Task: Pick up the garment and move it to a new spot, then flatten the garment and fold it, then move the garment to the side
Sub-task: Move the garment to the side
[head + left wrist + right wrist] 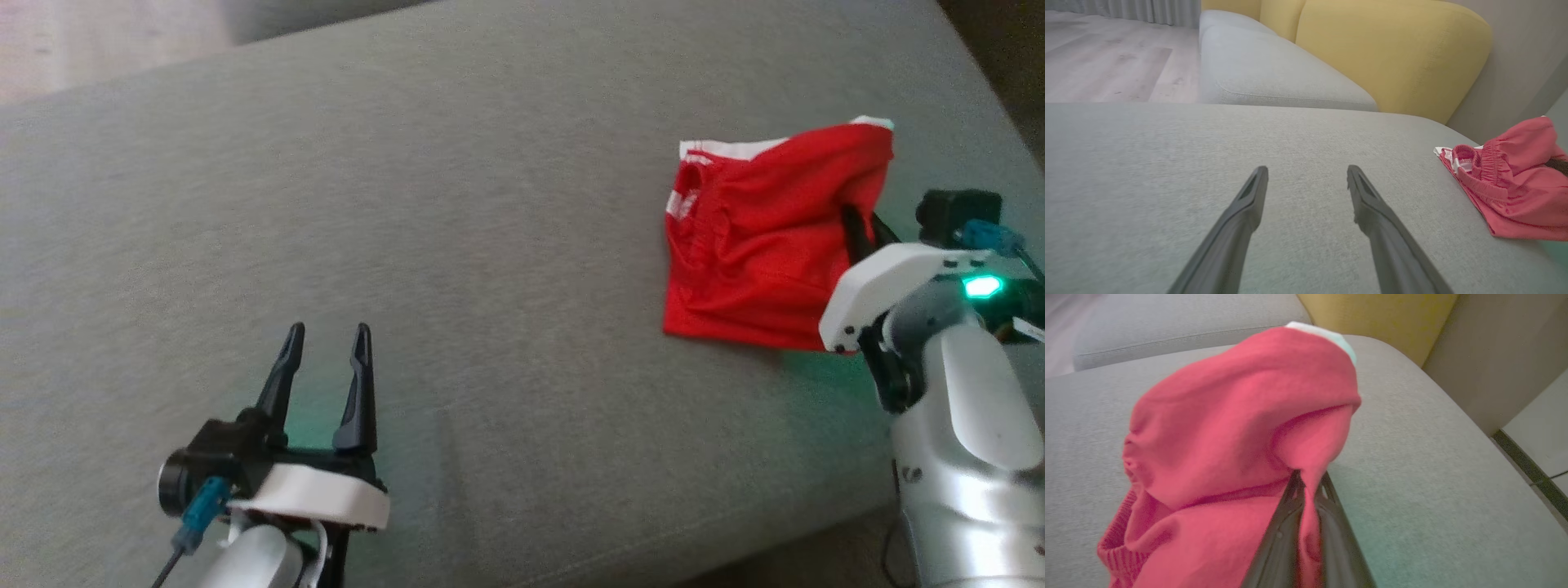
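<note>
On the grey cushion [490,204] the right claw [1309,482] clamps the red garment [751,237], the left claw [326,331] spread wide

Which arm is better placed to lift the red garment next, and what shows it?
The right. The right pincer is shut on a fold of the red garment, while the left pincer stands open over bare grey cushion, apart from the cloth.

Red garment [751,245] with white trim, crumpled, one edge raised, on grey cushion [408,204]
</note>
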Robot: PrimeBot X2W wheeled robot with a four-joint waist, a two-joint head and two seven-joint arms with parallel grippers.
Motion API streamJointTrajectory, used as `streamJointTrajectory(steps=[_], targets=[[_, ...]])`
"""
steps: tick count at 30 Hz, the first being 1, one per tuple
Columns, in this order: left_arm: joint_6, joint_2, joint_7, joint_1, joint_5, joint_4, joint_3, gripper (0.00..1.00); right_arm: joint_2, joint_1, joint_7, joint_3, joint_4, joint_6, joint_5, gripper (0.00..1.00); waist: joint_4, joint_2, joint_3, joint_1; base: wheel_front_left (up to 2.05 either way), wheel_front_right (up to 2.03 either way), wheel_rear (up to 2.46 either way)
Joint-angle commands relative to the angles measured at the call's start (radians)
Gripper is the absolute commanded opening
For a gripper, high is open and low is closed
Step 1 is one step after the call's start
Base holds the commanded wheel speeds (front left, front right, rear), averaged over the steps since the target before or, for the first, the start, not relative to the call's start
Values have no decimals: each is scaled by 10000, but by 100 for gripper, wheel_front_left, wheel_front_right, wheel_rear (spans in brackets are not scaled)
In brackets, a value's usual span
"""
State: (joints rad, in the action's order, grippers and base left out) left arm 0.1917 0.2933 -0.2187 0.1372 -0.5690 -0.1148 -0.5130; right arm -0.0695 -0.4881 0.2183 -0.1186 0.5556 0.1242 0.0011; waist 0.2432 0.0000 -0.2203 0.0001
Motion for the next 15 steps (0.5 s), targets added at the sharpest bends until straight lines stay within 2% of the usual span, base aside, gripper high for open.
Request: streamJointTrajectory(steps=[1,4,9,15], targets=[[-20,222,40,419,146,337,329,100,77,-624,-214,320,-235,65,-20,0,858,0,-653,-1,0,0,0],[-17,267,139,542,192,384,283,100,122,-1002,-337,422,38,65,-36,0,911,0,-783,-1,0,0,0],[15,381,245,664,224,421,292,100,42,-1799,-558,563,624,65,-430,0,545,0,-964,-1,0,0,0],[196,518,277,685,234,684,438,100,-887,-2941,-630,39,1537,65,-981,0,-313,0,-1288,-1,0,0,0]])
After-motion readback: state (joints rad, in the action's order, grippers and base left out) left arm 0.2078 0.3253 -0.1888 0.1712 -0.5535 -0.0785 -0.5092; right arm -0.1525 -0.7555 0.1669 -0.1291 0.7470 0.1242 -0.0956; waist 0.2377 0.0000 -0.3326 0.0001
